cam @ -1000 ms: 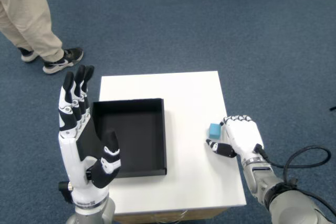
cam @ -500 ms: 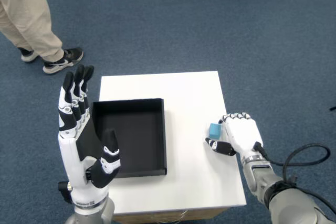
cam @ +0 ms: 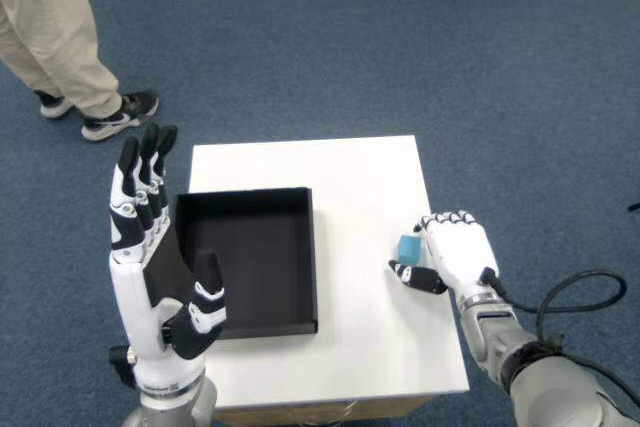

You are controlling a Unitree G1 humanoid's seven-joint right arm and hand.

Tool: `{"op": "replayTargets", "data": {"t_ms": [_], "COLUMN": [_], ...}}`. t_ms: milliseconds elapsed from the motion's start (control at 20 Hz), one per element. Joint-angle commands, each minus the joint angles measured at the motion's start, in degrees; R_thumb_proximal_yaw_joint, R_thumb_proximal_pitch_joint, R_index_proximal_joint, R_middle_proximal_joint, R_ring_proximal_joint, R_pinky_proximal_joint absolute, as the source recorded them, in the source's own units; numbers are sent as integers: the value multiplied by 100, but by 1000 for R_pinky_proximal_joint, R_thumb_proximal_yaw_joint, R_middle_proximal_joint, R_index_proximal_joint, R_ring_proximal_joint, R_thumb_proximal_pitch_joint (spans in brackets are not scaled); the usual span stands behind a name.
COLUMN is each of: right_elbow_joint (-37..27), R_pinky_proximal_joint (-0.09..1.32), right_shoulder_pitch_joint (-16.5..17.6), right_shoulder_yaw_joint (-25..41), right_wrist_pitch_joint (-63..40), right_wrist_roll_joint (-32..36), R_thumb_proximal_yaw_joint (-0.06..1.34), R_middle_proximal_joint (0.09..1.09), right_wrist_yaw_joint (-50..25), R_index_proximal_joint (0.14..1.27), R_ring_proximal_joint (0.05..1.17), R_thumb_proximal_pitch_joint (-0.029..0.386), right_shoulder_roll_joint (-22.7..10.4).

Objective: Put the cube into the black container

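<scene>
Right hand (cam: 455, 254) open beside the blue cube (cam: 409, 247) near the white table's (cam: 360, 177) right edge, not grasping it, right of the black container (cam: 250, 259); no legible markings on the table or container.

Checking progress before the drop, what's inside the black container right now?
The black container shows only bare black floor; its near-left corner is hidden behind the left hand. The cube sits outside, by the right hand.

No legible text, label, brand, number or sign anywhere in the head view except the Nike swoosh on the person's shoe, none on the tabletop (cam: 350, 187), none on the black container (cam: 300, 257) upon it
</scene>
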Motion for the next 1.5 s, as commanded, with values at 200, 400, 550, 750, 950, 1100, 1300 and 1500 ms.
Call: {"op": "replayTargets", "data": {"t_ms": [200,400,550,750,950,1100,1300,1500], "right_elbow_joint": [121,119,121,121,117,116,118,117], "R_pinky_proximal_joint": [207,214,224,240,247,251,253,255], "right_shoulder_pitch_joint": [-228,-212,-194,-160,-134,-109,-110,-95], "right_shoulder_yaw_joint": [1,4,27,44,47,44,61,75], "right_wrist_pitch_joint": [26,28,20,20,-12,-37,-75,-103], "right_wrist_roll_joint": [-3,0,-17,-29,-28,-17,-33,-48], "R_thumb_proximal_yaw_joint": [571,585,594,619,658,684,707,722], "R_middle_proximal_joint": [337,344,351,359,361,367,372,375], "right_wrist_yaw_joint": [-267,-217,-243,-219,-223,-246,-335,-399], "R_index_proximal_joint": [521,541,556,582,607,626,635,636], "R_ring_proximal_joint": [289,295,302,310,311,316,319,321], "R_thumb_proximal_pitch_joint": [-4,-2,3,17,29,38,50,63], "right_shoulder_roll_joint": [-111,-123,-128,-155,-170,-170,-158,-140]}}
